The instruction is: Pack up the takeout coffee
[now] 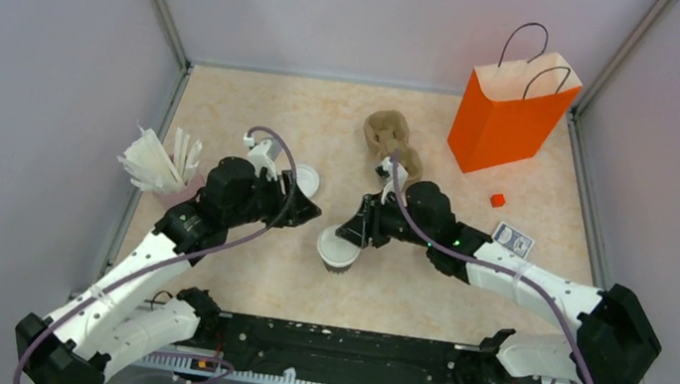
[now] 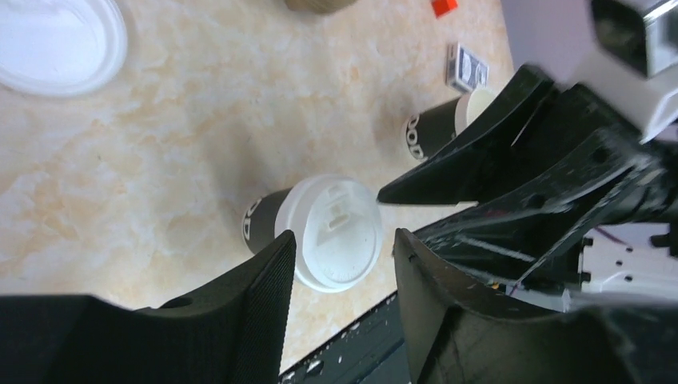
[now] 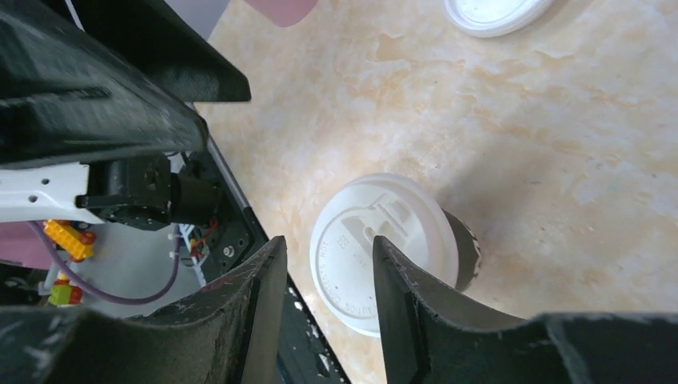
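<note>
The takeout coffee is a dark paper cup with a white plastic lid, standing upright on the table between the two arms. In the left wrist view the cup sits just beyond the fingertips of my left gripper, which is open and holds nothing. My left gripper hangs just left of the cup. My right gripper hovers at the cup's upper right, also open. In the right wrist view the lid shows partly behind one finger of my right gripper.
A loose white lid lies behind the left gripper. The brown pulp tray and orange paper bag stand at the back. A second dark cup, a card box, a red cube and a straw holder are around.
</note>
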{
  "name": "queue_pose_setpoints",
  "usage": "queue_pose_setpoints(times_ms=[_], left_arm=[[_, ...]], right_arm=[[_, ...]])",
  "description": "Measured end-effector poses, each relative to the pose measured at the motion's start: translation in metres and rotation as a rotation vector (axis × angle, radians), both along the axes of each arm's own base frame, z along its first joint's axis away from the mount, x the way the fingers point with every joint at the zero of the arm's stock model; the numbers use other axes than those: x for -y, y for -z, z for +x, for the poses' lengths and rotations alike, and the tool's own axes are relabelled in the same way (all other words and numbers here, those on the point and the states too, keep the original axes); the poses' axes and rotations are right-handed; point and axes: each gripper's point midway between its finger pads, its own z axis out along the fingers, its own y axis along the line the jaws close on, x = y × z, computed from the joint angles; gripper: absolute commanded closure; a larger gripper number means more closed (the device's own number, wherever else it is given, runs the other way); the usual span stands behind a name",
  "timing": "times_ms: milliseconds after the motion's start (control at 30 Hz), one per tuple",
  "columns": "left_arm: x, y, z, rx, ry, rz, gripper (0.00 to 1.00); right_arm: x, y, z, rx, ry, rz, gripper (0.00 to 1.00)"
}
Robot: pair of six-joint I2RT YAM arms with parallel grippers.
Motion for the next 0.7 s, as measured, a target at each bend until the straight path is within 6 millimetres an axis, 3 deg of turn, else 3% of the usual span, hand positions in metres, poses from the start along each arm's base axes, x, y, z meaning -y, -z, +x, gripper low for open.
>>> queue_pose_setpoints(times_ms=[100,300,700], left_arm=[[0.005,0.021,-0.010,-0.059,0.051,0.006,0.50],[0.012,0.058,-0.019,-0.163,0.108,0.023,0.52],[0.021,0.086,-0.016,-0.206,0.138,0.022,0.59]], right_arm=[[0.010,0.001,0.001,0.004,0.031,-0.033,0.58],[0.027,0.023,0.000,-0.039,0.082,-0.138,0.59],[0.032,0.029,-0.002,-0.058,0.090,-0.166,0.63]])
